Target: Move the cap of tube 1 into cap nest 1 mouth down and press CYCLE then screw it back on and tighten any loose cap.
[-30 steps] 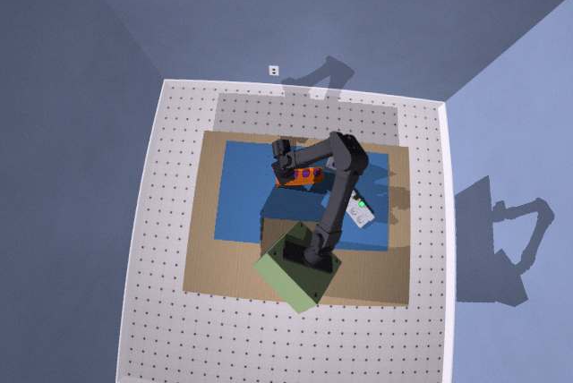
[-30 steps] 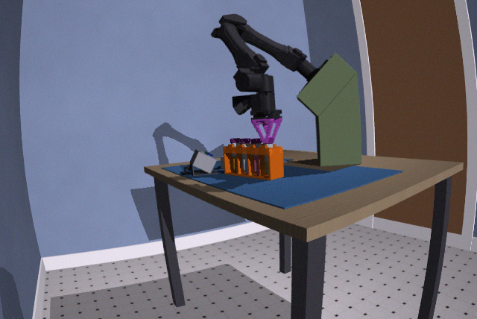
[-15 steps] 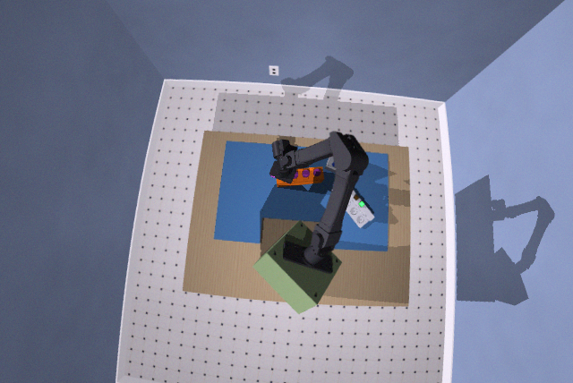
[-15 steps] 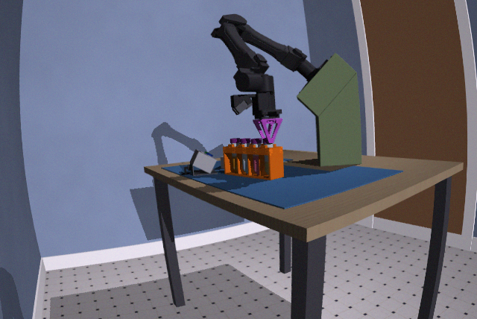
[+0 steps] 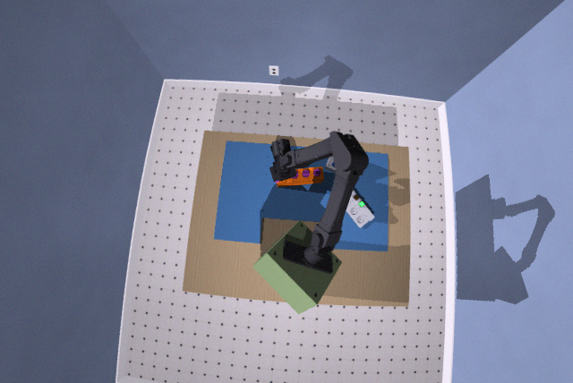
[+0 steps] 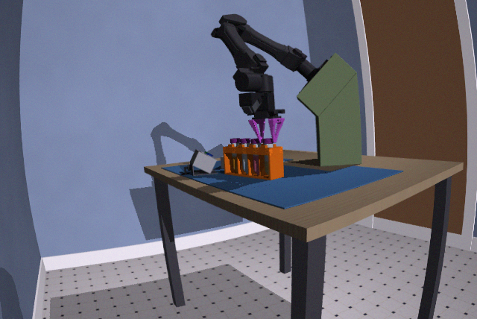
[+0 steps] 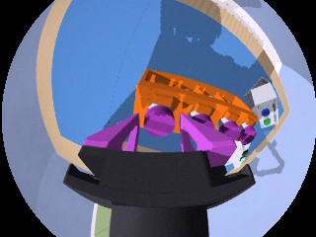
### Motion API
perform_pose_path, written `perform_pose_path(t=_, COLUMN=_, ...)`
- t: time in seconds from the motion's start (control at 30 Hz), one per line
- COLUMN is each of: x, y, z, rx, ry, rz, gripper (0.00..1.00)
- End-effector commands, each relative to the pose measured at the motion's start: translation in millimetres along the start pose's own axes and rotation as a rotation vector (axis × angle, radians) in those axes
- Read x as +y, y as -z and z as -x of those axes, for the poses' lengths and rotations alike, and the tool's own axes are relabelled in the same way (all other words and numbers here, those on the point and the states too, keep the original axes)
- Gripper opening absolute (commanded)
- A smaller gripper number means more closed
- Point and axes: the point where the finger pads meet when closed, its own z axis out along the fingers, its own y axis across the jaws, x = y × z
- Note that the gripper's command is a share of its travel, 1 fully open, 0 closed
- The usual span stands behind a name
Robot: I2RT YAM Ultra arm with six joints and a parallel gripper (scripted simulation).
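Observation:
The orange decapping station [image 6: 253,161] stands on the blue mat with four tubes, each with a purple cap on top; it also shows in the top view [image 5: 301,176]. My gripper [image 6: 265,136] points straight down over the tube at the arm-side end of the row. Its purple fingers stand open on either side of that tube's cap [image 6: 267,141]. In the wrist view the cap [image 7: 160,118] sits between the two fingers of the gripper [image 7: 161,134], with the other caps in a row behind it. The green lamp [image 5: 361,203] on the console [image 5: 361,211] is lit.
The grey console also shows beyond the rack [image 6: 203,162] and in the wrist view [image 7: 264,102]. My forearm hides most of the cap tray [image 5: 331,164]. The green base block [image 6: 333,115] stands behind the rack. The table edges lie beyond the mat.

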Motion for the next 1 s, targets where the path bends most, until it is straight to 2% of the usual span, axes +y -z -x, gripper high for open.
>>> perform_pose_path(t=0.0, x=0.0, y=2.6, z=3.6, rx=-0.010, ry=0.244, rz=0.000, gripper=0.49)
perform_pose_path(t=0.3, x=0.2, y=2.5, z=2.3, rx=-0.010, ry=0.687, rz=-0.003, gripper=0.49)
perform_pose_path(t=0.6, x=0.4, y=2.3, z=1.5, rx=-0.010, ry=0.687, rz=-0.003, gripper=0.49)
perform_pose_path(t=0.63, x=0.4, y=2.3, z=1.5, rx=-0.010, ry=0.687, rz=-0.003, gripper=0.00)
perform_pose_path(t=0.97, x=0.4, y=2.3, z=1.5, rx=-0.010, ry=0.687, rz=-0.003, gripper=0.00)
